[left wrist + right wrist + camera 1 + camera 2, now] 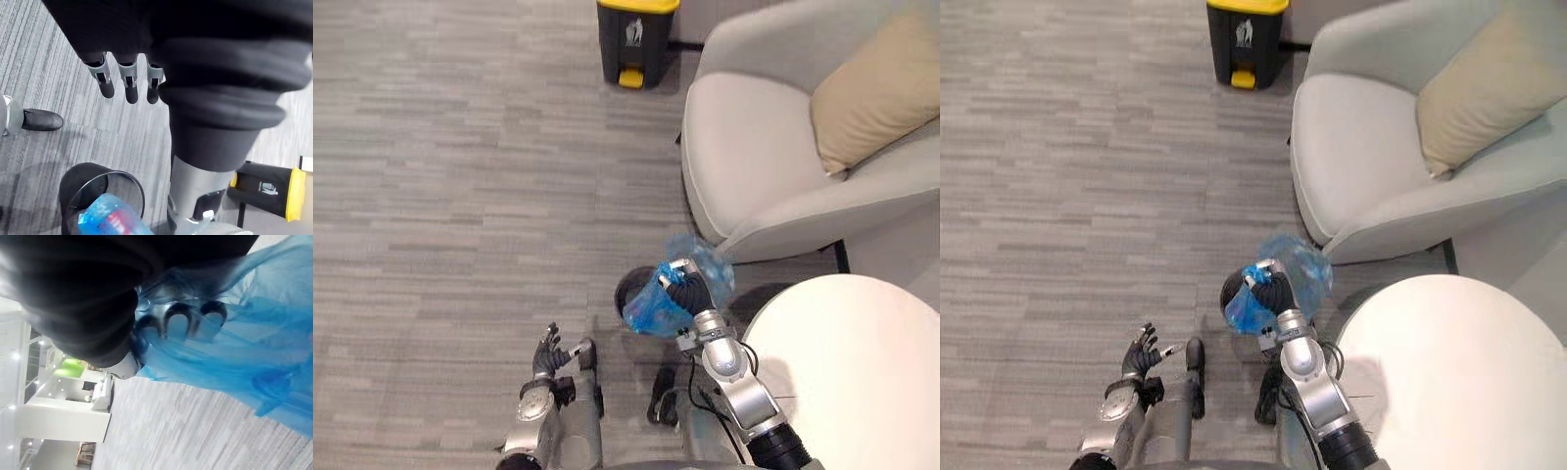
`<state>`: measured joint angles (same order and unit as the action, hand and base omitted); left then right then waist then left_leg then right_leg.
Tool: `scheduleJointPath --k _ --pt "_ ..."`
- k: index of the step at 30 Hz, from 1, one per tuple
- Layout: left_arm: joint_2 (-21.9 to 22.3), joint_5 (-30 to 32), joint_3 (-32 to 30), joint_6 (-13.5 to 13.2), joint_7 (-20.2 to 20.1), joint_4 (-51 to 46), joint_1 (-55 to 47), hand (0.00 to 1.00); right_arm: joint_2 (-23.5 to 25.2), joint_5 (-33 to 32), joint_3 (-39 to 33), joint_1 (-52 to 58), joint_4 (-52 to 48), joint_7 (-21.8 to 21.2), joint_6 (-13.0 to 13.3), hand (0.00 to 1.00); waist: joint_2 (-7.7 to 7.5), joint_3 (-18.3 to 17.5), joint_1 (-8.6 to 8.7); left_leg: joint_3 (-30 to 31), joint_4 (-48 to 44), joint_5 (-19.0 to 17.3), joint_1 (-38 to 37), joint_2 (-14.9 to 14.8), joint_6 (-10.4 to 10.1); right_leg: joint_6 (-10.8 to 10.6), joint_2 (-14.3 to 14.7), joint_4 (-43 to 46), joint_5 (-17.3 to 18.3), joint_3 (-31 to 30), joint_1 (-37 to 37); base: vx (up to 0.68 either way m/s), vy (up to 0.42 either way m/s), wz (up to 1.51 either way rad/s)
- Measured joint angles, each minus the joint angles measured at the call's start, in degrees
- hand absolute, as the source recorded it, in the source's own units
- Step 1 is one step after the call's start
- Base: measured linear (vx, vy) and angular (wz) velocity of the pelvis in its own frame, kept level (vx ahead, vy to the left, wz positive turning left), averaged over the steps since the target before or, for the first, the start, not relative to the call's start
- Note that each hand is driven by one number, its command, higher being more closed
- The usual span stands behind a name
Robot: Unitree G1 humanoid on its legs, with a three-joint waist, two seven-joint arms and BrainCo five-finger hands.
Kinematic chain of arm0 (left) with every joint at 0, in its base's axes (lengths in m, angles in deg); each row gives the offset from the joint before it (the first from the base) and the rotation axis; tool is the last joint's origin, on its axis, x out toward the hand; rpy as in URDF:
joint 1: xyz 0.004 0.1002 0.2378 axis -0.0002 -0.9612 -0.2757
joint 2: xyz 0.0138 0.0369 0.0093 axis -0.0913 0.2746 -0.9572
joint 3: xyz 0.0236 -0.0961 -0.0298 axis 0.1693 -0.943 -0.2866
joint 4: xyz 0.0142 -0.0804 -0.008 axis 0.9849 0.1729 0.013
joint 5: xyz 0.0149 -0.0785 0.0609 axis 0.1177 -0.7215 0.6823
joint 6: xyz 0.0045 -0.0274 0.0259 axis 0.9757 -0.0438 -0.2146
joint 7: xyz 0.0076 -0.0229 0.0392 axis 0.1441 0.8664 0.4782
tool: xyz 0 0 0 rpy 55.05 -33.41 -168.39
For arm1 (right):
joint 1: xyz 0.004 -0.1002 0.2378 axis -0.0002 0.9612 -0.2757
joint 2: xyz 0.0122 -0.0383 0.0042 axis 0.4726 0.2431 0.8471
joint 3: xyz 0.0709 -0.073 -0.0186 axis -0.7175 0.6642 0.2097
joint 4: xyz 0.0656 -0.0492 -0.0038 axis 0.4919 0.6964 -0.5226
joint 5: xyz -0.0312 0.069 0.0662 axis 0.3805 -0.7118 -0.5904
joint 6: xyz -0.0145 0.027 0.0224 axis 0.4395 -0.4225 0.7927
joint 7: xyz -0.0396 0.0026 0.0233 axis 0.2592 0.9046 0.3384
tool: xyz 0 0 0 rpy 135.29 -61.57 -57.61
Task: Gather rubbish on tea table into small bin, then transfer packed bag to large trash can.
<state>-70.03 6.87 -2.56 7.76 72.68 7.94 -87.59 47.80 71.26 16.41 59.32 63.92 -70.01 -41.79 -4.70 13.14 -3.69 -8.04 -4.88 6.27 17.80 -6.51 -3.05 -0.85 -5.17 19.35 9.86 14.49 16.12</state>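
Observation:
My right hand (683, 286) is shut on a blue plastic bag (649, 310) and holds it just above the small black bin (628, 286) on the floor. The bag bulges on both sides of the hand, and blue film wraps over the curled fingers (181, 324). The bin's rim (100, 182) is bare, with the bag (113, 219) at its edge. My left hand (548, 352) hangs low to the left of the bin, open, its fingers (128, 84) straight and holding nothing. The large black trash can with a yellow lid (634, 34) stands far ahead on the carpet.
A grey armchair (764, 166) with a beige cushion (876, 88) stands at the right, close behind the small bin. The round white tea table (852, 382) is at the lower right. Grey carpet stretches from the bin to the large can (269, 188).

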Motion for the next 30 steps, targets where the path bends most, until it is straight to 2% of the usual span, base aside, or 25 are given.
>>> scheduleJointPath --k 5,12,19,21,23,30 --pt "-1.2 1.8 -0.1 0.6 -1.4 -1.2 -2.3 0.0 -1.4 -4.0 -1.0 0.3 3.6 -4.9 0.0 1.0 0.59 -3.1 -0.03 0.1 5.3 1.4 -5.8 0.5 0.0 -0.4 1.0 -8.2 -2.8 0.7 -7.3 0.15 0.031 0.02" --pt "-1.2 3.0 0.7 0.5 -3.9 -14.6 -8.6 0.0 -1.4 -8.7 -2.4 2.0 4.1 -8.4 0.0 1.0 2.78 -7.2 -0.15 0.2 9.3 1.8 -11.3 1.6 -0.1 -1.0 1.2 -11.7 -3.4 0.5 -12.4 0.04 0.015 0.0" --pt "-1.3 3.6 5.6 0.4 -5.1 -24.5 -9.5 0.0 -3.4 -13.4 -2.2 2.0 3.7 -10.7 0.0 1.0 3.27 -8.0 0.04 0.2 10.3 2.1 -13.2 1.5 -0.1 -0.9 1.6 -11.8 -3.5 -0.4 -13.6 -0.02 0.004 -0.04" --pt "-1.7 6.0 7.0 -0.5 -5.0 -27.5 -9.3 0.0 -4.3 -15.7 -1.9 2.0 1.4 -12.3 0.0 1.0 3.35 -8.3 0.68 0.3 10.3 2.1 -14.3 1.5 -0.1 -0.9 1.7 -12.2 -3.6 -0.5 -14.9 0.0 0.0 0.0" --pt "-2.4 7.5 8.0 -1.4 -4.8 -28.8 -9.0 0.0 -4.8 -17.6 -1.6 2.0 -1.1 -12.7 0.1 1.0 3.62 -9.1 1.43 0.2 10.3 2.1 -14.6 1.4 -0.1 -0.8 2.1 -12.6 -3.9 -0.7 -15.0 -0.01 -0.003 -0.03" --pt "-3.9 9.8 12.0 -1.9 -4.8 -28.8 -4.8 0.0 -5.9 -22.2 2.4 1.9 -2.6 -14.7 0.6 1.0 4.06 -10.2 1.9 0.0 10.4 2.1 -15.8 0.5 -0.2 -0.3 2.9 -13.6 -4.7 -1.9 -15.9 -0.02 -0.005 -0.1"
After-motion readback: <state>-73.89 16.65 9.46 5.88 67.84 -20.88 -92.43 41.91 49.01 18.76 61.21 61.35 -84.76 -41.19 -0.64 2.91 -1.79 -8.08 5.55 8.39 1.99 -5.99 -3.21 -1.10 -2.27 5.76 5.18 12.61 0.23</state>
